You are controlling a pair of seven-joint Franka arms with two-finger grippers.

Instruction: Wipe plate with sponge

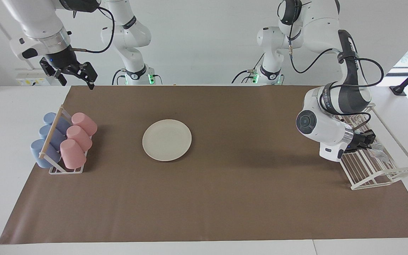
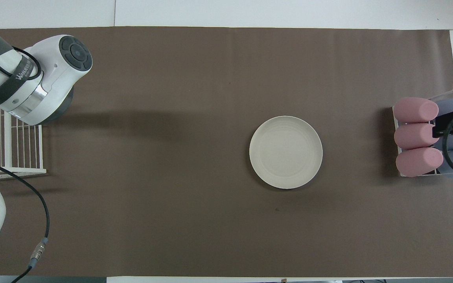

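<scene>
The cream-white plate lies flat on the brown mat near the middle of the table; it also shows in the overhead view. The silvery mesh sponge lies in the white wire rack at the left arm's end of the table. My left gripper reaches down into that rack, right at the sponge. In the overhead view the arm's wrist hides both gripper and sponge. My right gripper is open and empty, held high over the mat's edge near the cup rack, and waits.
A rack of pink cups and blue cups stands at the right arm's end of the table. The right gripper hangs over it in the overhead view. The wire rack's corner shows beside the left arm.
</scene>
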